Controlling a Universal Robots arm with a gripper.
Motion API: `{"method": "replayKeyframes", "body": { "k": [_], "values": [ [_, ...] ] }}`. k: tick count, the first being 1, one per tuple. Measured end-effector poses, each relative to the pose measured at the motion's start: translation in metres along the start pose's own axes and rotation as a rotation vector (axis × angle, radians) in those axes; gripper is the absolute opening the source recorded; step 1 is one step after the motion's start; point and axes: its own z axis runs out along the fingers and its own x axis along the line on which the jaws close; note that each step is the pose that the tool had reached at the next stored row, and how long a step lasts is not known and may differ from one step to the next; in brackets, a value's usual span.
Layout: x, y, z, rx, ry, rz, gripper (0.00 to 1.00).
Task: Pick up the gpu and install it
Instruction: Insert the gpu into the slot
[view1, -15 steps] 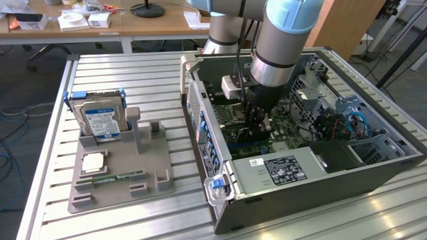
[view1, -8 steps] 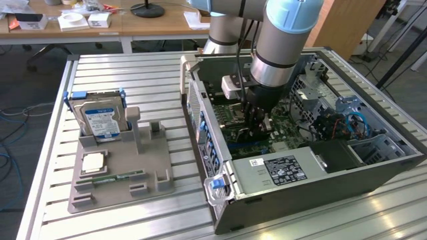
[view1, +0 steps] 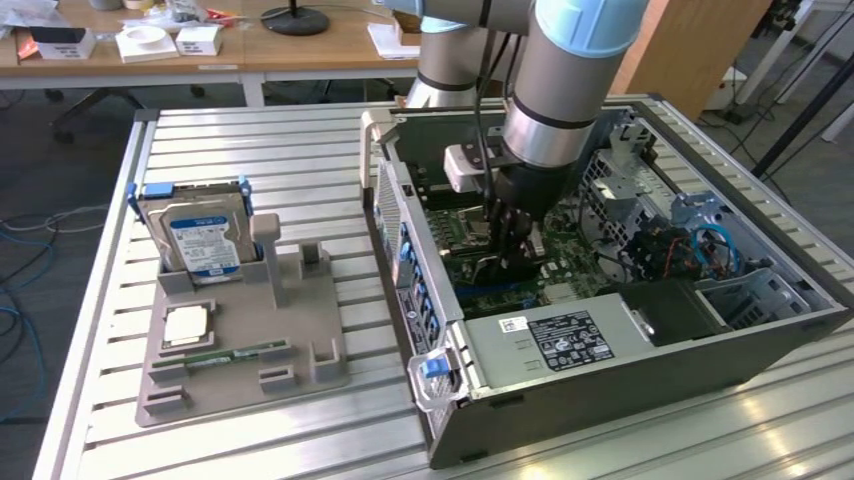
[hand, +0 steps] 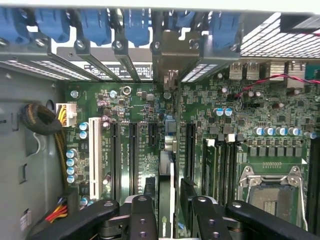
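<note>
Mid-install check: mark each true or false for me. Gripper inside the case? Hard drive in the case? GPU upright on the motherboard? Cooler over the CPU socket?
1. The gripper is inside the computer case. True.
2. The hard drive lies in the case. False: it stands in the grey fixture on the table.
3. The gpu stands upright on the motherboard, in line with the gripper. True.
4. A cooler covers the CPU socket. False: it is uncovered.

**Lab room, slatted tabletop up front**

Ribbed aluminium tabletop (view1: 267, 150) w/ daylight glare at near edge. Behind: wooden desk (view1: 307, 50) w/ white boxes, black round lamp base (view1: 295, 18). Dark grey floor (view1: 54, 200), blue cables (view1: 20, 250) on exterior view's left.
</note>
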Motion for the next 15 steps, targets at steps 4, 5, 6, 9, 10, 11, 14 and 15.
{"method": "replayKeyframes", "body": {
  "k": [4,5,6,9,10,11,14,15],
  "values": [
    [0.000,-0.0006,-0.0103,0.0001,-0.0002,0.001,0.34],
    [0.000,-0.0007,-0.0130,0.0001,-0.0001,0.001,0.34],
    [0.000,-0.0009,-0.0157,0.0001,-0.0001,0.001,0.34],
    [0.000,-0.0017,-0.0235,0.0001,0.0000,0.002,0.34],
    [-0.001,-0.0020,-0.0259,0.0001,-0.0002,0.003,0.34],
    [-0.001,-0.0023,-0.0282,0.0001,-0.0001,0.003,0.34],
    [-0.001,-0.0032,-0.0350,0.0001,-0.0001,0.005,0.34],
    [-0.001,-0.0035,-0.0373,0.0001,0.0000,0.006,0.34]
  ]
}}
